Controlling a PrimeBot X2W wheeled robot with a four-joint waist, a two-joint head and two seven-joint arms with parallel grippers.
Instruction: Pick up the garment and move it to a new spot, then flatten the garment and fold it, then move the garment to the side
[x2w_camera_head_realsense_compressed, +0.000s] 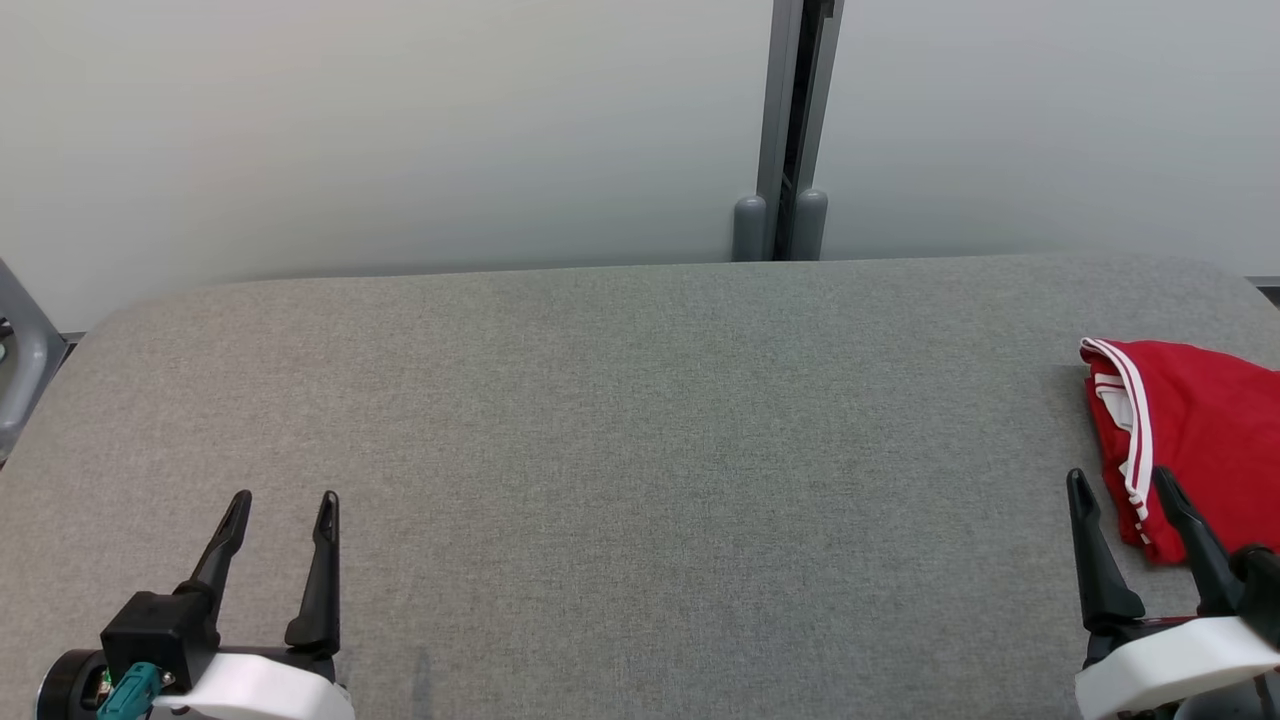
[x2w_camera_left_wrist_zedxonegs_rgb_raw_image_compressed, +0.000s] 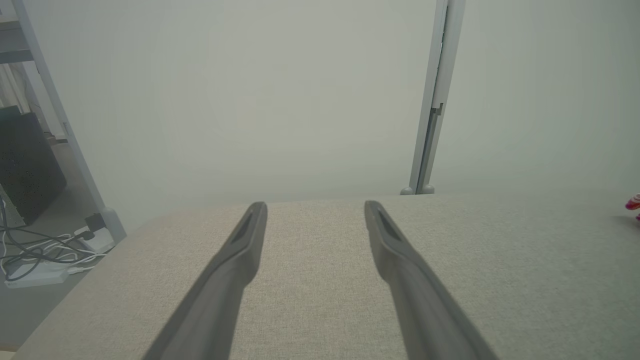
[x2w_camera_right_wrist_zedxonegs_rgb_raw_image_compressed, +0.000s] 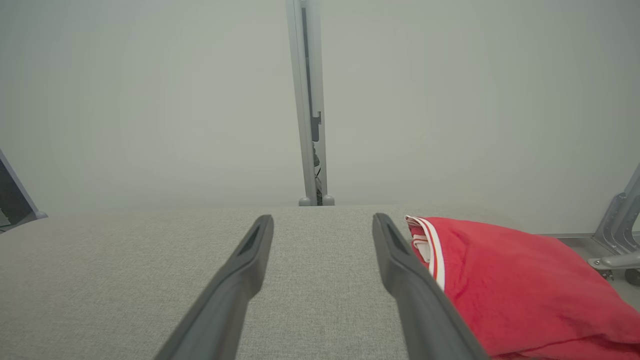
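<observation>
The garment (x2w_camera_head_realsense_compressed: 1195, 430) is red with white stripes along one hem, folded into a compact bundle at the table's right edge. In the right wrist view the garment (x2w_camera_right_wrist_zedxonegs_rgb_raw_image_compressed: 515, 285) lies just right of my right finger. My right gripper (x2w_camera_head_realsense_compressed: 1118, 485) is open at the lower right, its fingers standing just in front of the bundle with nothing between them; the same open right gripper (x2w_camera_right_wrist_zedxonegs_rgb_raw_image_compressed: 322, 220) hovers over bare cloth. My left gripper (x2w_camera_head_realsense_compressed: 283, 500) is open at the lower left, far from the garment, and the left gripper (x2w_camera_left_wrist_zedxonegs_rgb_raw_image_compressed: 315, 205) holds nothing. A sliver of the garment (x2w_camera_left_wrist_zedxonegs_rgb_raw_image_compressed: 633, 204) shows at the far right.
The grey fabric table (x2w_camera_head_realsense_compressed: 620, 450) stretches wide between the two grippers. A pale wall with a grey vertical post (x2w_camera_head_realsense_compressed: 790, 130) stands behind it. Cables and a power strip (x2w_camera_left_wrist_zedxonegs_rgb_raw_image_compressed: 45, 250) lie on the floor off the table's left end. A metal frame (x2w_camera_right_wrist_zedxonegs_rgb_raw_image_compressed: 620, 225) stands at the right.
</observation>
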